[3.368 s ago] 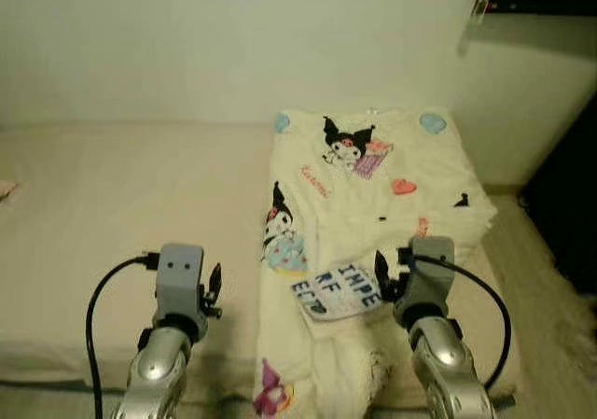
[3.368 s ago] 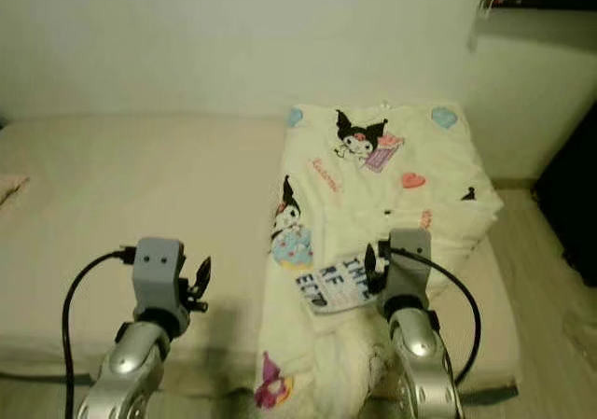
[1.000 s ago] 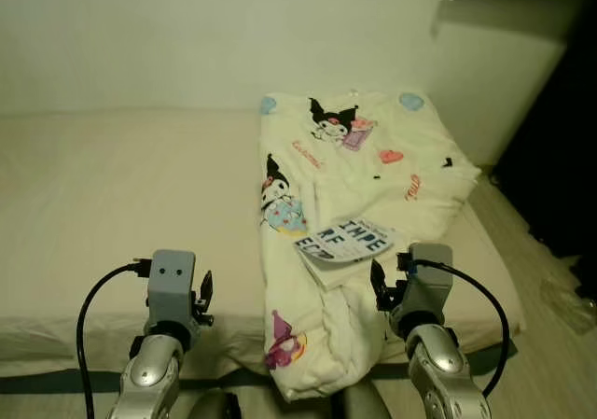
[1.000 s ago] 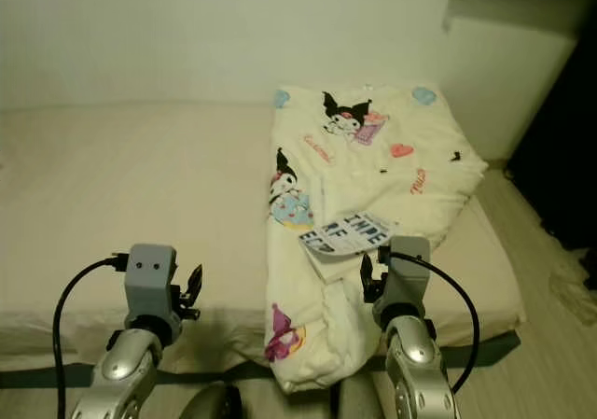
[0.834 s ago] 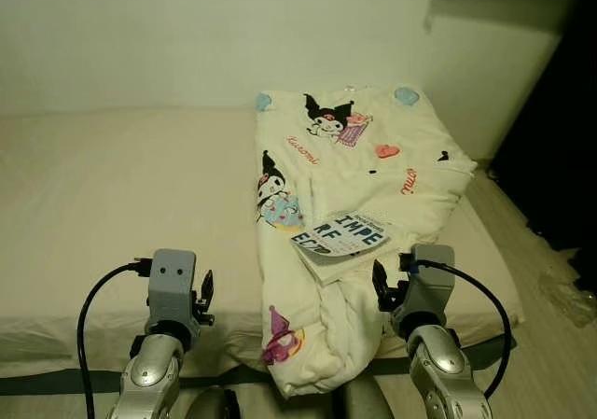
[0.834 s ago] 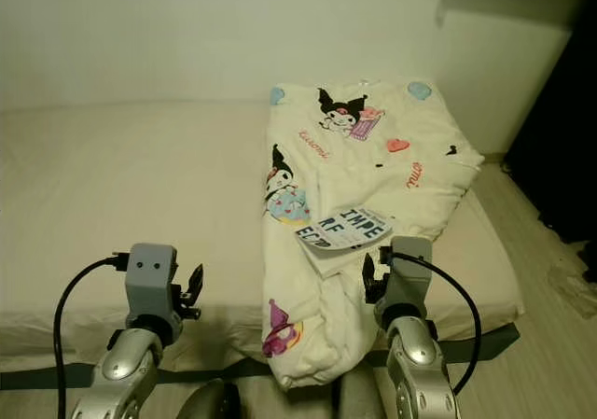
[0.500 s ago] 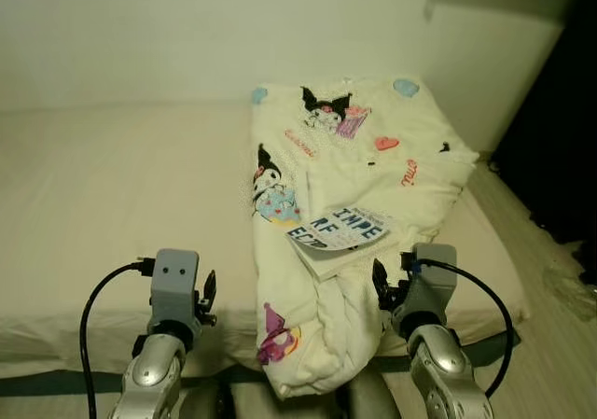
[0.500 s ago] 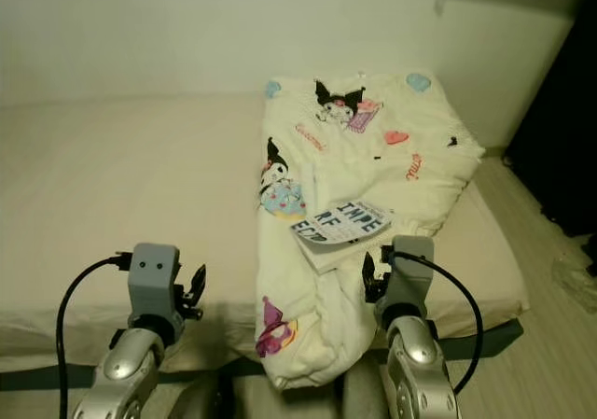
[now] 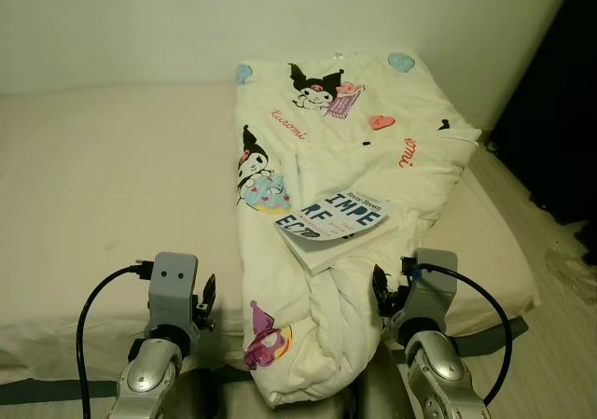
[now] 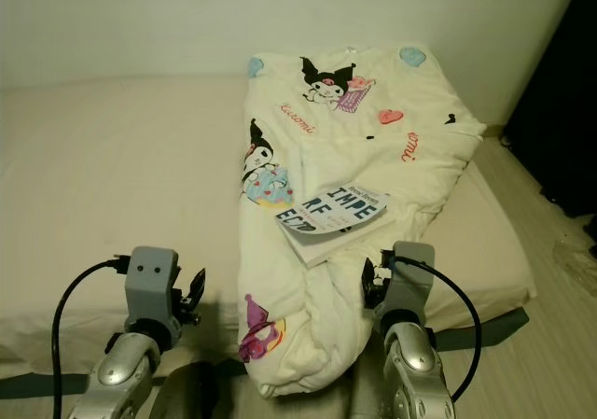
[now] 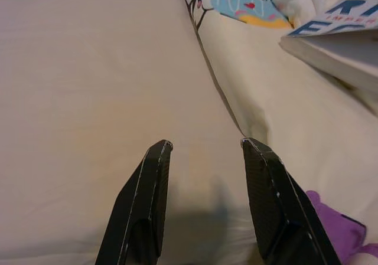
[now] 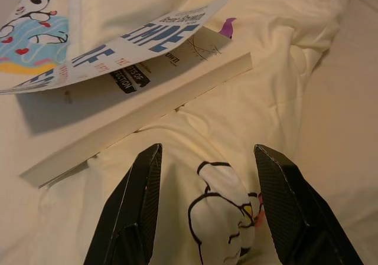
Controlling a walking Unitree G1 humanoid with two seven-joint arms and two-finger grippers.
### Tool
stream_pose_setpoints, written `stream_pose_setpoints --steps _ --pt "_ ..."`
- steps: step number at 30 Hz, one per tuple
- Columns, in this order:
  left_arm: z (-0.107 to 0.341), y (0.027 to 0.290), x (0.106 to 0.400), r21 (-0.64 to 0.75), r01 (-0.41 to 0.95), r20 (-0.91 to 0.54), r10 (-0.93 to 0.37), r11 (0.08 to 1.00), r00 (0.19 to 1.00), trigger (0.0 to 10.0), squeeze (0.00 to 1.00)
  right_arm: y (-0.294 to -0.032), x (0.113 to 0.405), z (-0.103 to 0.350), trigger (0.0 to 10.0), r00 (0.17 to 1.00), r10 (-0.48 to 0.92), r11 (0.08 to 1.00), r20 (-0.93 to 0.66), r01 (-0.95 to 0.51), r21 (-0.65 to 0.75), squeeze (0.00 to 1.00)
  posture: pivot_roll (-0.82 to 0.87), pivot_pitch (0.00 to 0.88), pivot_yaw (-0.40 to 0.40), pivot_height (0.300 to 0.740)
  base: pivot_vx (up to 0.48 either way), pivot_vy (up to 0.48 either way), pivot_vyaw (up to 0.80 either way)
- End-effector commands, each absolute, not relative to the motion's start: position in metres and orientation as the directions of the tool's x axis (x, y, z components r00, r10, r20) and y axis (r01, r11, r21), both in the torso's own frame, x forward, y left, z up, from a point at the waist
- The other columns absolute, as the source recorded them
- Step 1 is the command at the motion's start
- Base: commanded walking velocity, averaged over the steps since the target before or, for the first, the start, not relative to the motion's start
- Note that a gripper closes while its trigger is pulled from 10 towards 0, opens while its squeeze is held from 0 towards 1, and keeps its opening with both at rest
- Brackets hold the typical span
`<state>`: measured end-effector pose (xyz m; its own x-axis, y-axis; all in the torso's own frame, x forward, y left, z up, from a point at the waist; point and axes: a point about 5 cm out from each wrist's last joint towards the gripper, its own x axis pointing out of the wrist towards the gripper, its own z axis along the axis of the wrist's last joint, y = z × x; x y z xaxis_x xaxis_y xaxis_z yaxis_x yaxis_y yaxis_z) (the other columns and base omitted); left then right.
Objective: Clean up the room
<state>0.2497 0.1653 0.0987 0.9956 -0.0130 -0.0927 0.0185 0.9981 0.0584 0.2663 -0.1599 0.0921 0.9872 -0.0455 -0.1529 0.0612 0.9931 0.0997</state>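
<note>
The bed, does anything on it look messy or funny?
Yes. A book lies crooked on top of the bunched-up cartoon blanket, its front cover lifted and curling. The blanket's end hangs over the edge of the bed, between the two open grippers.

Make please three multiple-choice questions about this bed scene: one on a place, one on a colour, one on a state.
1. Where does the book lie?
A. on the printed blanket
B. on the floor
C. on the bare mattress

2. What colour are the big letters on the book's cover?
A. red
B. dark blue
C. green

3. How is the right gripper?
A. shut on the book
B. shut, holding nothing
C. open

Answers: 1 A, the book rests on the blanket's folds; 2 B, the cover print is dark blue; 3 C, its fingers stand apart.
</note>
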Motion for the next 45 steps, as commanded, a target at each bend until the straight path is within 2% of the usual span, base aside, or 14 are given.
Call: stream_pose_setpoints --steps 1,6,7,9,10,18,28,29,31,32,33,42,44,45 --pt "0.098 0.173 0.246 0.072 0.015 -0.104 -0.007 0.997 0.995 10.0 0.0 -0.159 0.27 0.095 10.0 0.989 -0.04 0.987 -0.144 0.062 0.148 0.0 -0.07 0.232 0.04 0.558 0.0 0.0 0.0" --pt "0.1 0.176 0.245 0.074 0.01 -0.097 -0.003 0.997 0.995 10.0 0.0 -0.155 0.282 0.101 10.0 0.995 -0.002 0.968 -0.097 0.027 0.251 0.0 -0.07 0.236 0.039 0.558 0.0 0.0 0.0" --pt "0.1 0.177 0.245 0.07 0.004 -0.097 0.003 0.998 0.995 10.0 0.0 -0.153 0.287 0.103 10.0 0.997 0.016 0.958 -0.074 0.006 0.286 0.23 -0.07 0.236 0.039 0.558 0.0 0.0 0.0" --pt "0.101 0.177 0.245 0.067 -0.001 -0.095 0.007 0.998 0.995 10.0 0.0 -0.151 0.292 0.104 10.0 0.998 0.026 0.949 -0.059 -0.006 0.316 0.23 -0.06 0.238 0.038 0.558 0.0 0.0 0.0" --pt "0.104 0.176 0.245 0.066 -0.003 -0.088 0.008 0.998 0.996 10.0 0.0 -0.15 0.298 0.105 10.0 0.998 0.026 0.94 -0.05 -0.007 0.342 1.0 -0.05 0.24 0.036 0.558 0.0 0.0 0.0" --pt "0.108 0.177 0.244 0.084 0.004 -0.073 0.002 0.996 0.997 10.0 0.0 -0.15 0.314 0.102 10.0 0.998 0.009 0.904 -0.057 0.016 0.426 1.0 -0.05 0.24 0.036 0.558 0.0 0.0 0.0" --pt "0.11 0.183 0.236 0.11 0.014 -0.083 -0.004 0.994 0.997 10.0 0.0 -0.146 0.332 0.082 10.0 0.988 0.015 0.834 -0.156 0.073 0.546 1.0 0.01 0.245 0.037 0.558 0.0 0.0 0.0" --pt "0.11 0.183 0.235 0.118 0.017 -0.086 -0.007 0.993 0.996 10.0 0.0 -0.144 0.335 0.078 10.0 0.986 0.024 0.812 -0.166 0.078 0.579 0.96 0.01 0.245 0.037 0.558 0.0 0.0 0.0" --pt "0.11 0.184 0.235 0.123 0.019 -0.088 -0.008 0.992 0.996 10.0 0.0 -0.143 0.336 0.076 10.0 0.985 0.03 0.797 -0.17 0.079 0.599 0.96 0.01 0.245 0.037 0.558 0.0 0.0 0.0" --pt "0.111 0.185 0.235 0.13 0.018 -0.089 -0.006 0.991 0.996 10.0 0.0 -0.141 0.338 0.075 10.0 0.985 0.036 0.772 -0.171 0.081 0.631 0.17 0.03 0.25 0.046 0.558 0.0 0.0 0.0" --pt "0.112 0.186 0.235 0.137 0.017 -0.089 -0.005 0.99 0.996 10.0 0.0 -0.14 0.34 0.074 10.0 0.985 0.045 0.741 -0.166 0.078 0.667 0.0 0.03 0.253 0.049 0.558 0.0 0.0 0.0" --pt "0.115 0.189 0.236 0.162 0.018 -0.09 -0.003 0.987 0.996 10.0 0.0 -0.135 0.347 0.072 10.0 0.982 0.09 0.639 -0.165 0.07 0.766 0.0 0.05 0.271 0.063 0.558 0.0 0.0 0.0" --pt "0.117 0.19 0.235 0.167 0.018 -0.088 -0.003 0.986 0.996 10.0 0.0 -0.132 0.352 0.076 10.0 0.985 0.115 0.563 -0.129 0.043 0.825 0.0 0.06 0.28 0.066 0.558 0.0 0.0 0.0" --pt "0.117 0.19 0.235 0.167 0.018 -0.088 -0.003 0.986 0.996 10.0 0.0 -0.132 0.352 0.076 10.0 0.985 0.115 0.563 -0.129 0.043 0.825 0.0 0.06 0.28 0.066 0.558 0.0 0.0 0.0"
